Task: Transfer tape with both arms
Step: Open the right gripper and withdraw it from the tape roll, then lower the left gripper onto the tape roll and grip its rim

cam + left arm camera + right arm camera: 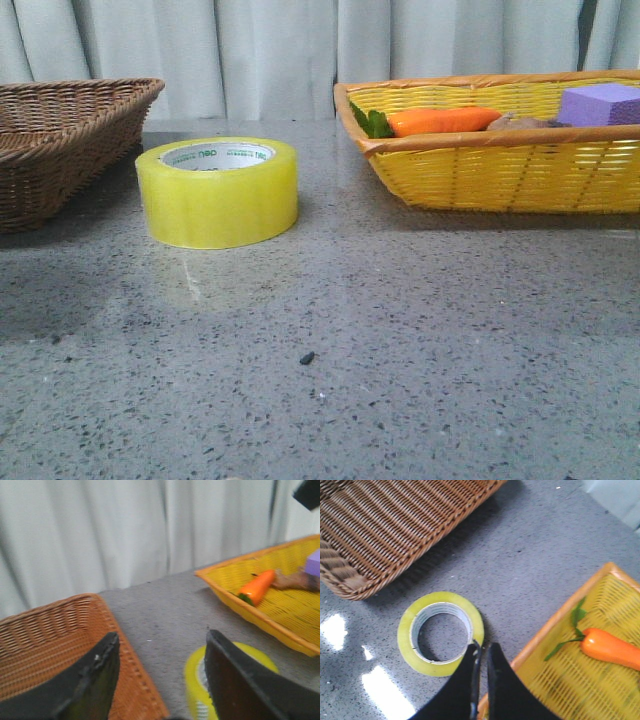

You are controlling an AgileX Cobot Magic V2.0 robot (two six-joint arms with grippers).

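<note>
The tape point(218, 195), a wide yellow roll with a white core and green lettering, lies flat on the grey table between the two baskets. Neither gripper shows in the front view. My left gripper point(161, 635) is open and empty, its jaws wide apart, held above the table between the brown basket and the tape point(196, 677). My right gripper point(482, 645) is shut and empty, high above the table. Its tips line up with the rim of the tape point(408, 630) on the side toward the yellow basket.
A brown wicker basket point(60, 140) stands at the left, also in the left wrist view point(45, 640) and right wrist view point(395, 525). A yellow basket point(500, 170) at the right holds a carrot point(440, 121) and a purple block point(600, 103).
</note>
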